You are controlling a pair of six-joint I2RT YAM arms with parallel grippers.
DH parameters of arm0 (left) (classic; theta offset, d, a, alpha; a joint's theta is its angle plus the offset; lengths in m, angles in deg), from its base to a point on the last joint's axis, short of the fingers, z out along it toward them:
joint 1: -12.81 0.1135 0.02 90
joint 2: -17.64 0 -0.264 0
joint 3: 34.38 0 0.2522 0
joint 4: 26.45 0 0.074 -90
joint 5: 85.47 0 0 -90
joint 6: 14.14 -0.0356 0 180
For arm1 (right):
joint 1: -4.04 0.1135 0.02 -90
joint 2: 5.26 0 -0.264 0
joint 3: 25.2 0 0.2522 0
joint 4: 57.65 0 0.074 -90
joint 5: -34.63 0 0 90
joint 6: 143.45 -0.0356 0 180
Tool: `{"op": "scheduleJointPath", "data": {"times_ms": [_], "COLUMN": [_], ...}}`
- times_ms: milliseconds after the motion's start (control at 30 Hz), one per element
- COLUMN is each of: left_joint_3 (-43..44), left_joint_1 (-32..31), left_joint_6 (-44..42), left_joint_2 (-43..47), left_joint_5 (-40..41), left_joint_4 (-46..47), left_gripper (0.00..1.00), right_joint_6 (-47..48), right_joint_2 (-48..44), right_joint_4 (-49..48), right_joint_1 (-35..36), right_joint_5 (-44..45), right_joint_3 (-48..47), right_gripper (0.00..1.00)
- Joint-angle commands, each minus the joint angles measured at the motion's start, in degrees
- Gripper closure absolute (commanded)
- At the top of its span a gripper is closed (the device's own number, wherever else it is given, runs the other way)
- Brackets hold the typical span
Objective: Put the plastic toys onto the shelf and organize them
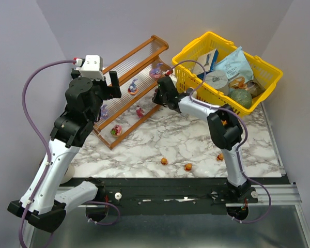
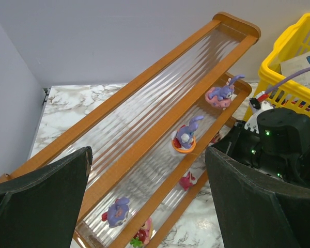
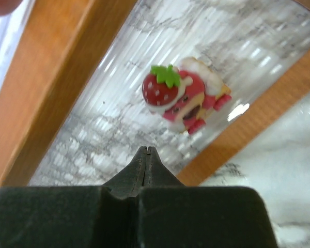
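Shelf of brown wood with clear ribbed plastic tiers (image 1: 132, 59), slanted beside a yellow plastic basket (image 1: 196, 44).
Left gripper (image 2: 147, 201) hangs above it, jaws spread wide and empty. Right gripper (image 3: 146, 150) is pinched closed on nothing, near a red strawberry figurine (image 3: 183, 98) on the lowest tier. Purple rabbit toys (image 2: 186, 135) stand on the middle tier, and small orange toys (image 1: 165, 161) lie on the marble table (image 1: 144, 150).

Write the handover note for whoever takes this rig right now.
Left gripper: open, empty, hovering over the shelf.
Right gripper: shut, empty, just short of the strawberry toy on the lowest tier.
Done: six toys shelved. Three purple ones are on the middle tier; the strawberry toy and two pink toys are on the lowest.
Left: three orange toys lie on the marble table near the arm bases, one partly behind the right arm. Shelve them.
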Motion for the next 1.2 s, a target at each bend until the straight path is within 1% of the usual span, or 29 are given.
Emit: {"op": "scheduleJointPath", "data": {"times_ms": [0, 67, 133, 233, 267, 333, 367, 433, 467, 533, 567, 600, 633, 700, 733, 900, 967, 1033, 1100, 1167], "left_joint_3": [1.1, 1.0, 0.6, 0.0, -0.1, -0.4, -0.7, -1.8, -2.2, -3.4, -3.9, -4.2, -5.4, -6.9, -8.3, -11.7, -11.8, -11.8, -12.1, -13.1], "left_joint_1": [0.4, 0.4, 0.4, 0.4, 0.4, 0.5, 0.4, 0.5, 0.5, 0.5, 0.5, 0.5, 0.4, 0.5, 0.4, 0.4, 0.4, 0.4, 0.4, 0.4], "left_joint_6": [1.2, 1.7, 2.4, 3.0, 3.0, 3.0, 3.2, 3.6, 4.0, 4.4, 4.7, 5.5, 6.1, 6.9, 8.0, 10.9, 12.4, 13.4, 14.8, 15.8], "left_joint_2": [1.0, 1.4, 2.1, 3.4, 3.8, 4.7, 5.0, 6.2, 6.7, 7.8, 8.2, 8.6, 9.6, 10.7, 11.8, 14.1, 14.3, 14.3, 14.5, 15.0], "left_joint_5": [-2.1, -2.5, -3.2, -5.2, -5.7, -7.2, -7.6, -8.7, -9.2, -10.2, -11.3, -11.5, -12.2, -13.8, -14.2, -17.5, -17.9, -18.1, -18.2, -18.1], "left_joint_4": [-0.5, -0.8, -1.0, -1.4, -1.8, -2.1, -2.3, -2.5, -2.7, -3.0, -3.3, -3.7, -3.9, -3.9, -3.9, -5.0, -7.1, -8.5, -9.8, -9.8], "left_gripper": [0.01, 0.01, 0.01, 0.01, 0.01, 0.01, 0.01, 0.01, 0.01, 0.01, 0.01, 0.01, 0.01, 0.01, 0.01, 0.01, 0.01, 0.01, 0.01, 0.01], "right_joint_6": [1.5, 2.3, 3.1, 3.6, 4.1, 4.8, 5.2, 7.0, 7.6, 9.9, 10.7, 12.4, 14.9, 19.3, 23.6, 26.0, 25.5, 25.0, 25.0, 26.3], "right_joint_2": [-6.3, -9.3, -12.0, -18.3, -21.5, -24.7, -26.6, -32.0, -33.7, -38.7, -40.3, -42.4, -46.3, -51.2, -54.7, -57.9, -57.6, -57.0, -56.4, -56.2], "right_joint_4": [-2.0, -1.9, -1.3, 2.2, 4.9, 8.0, 10.5, 12.2, 13.8, 14.9, 14.7, 13.2, 12.1, 6.9, 5.3, 3.0, 1.8, 1.2, -1.0, -4.7], "right_joint_1": [0.4, 0.4, 0.5, 0.6, 0.6, 0.7, 0.6, 0.7, 0.7, 0.7, 0.8, 1.1, 2.6, 6.2, 9.9, 17.9, 22.4, 26.5, 29.2, 30.7], "right_joint_5": [-0.8, -0.4, 0.9, 4.2, 5.0, 6.8, 7.1, 5.4, 4.4, -0.5, -2.7, -5.6, -7.8, -6.8, -6.7, -10.5, -9.6, -6.1, -3.4, -3.9], "right_joint_3": [3.3, 5.8, 8.8, 11.9, 13.8, 15.6, 17.8, 20.3, 21.6, 25.5, 27.0, 31.3, 33.2, 38.2, 41.8, 47.2, 50.0, 51.8, 55.4, 58.2], "right_gripper": [0.99, 0.99, 0.95, 0.82, 0.74, 0.67, 0.60, 0.52, 0.44, 0.38, 0.32, 0.29, 0.26, 0.18, 0.16, 0.15, 0.15, 0.15, 0.15, 0.15]}}
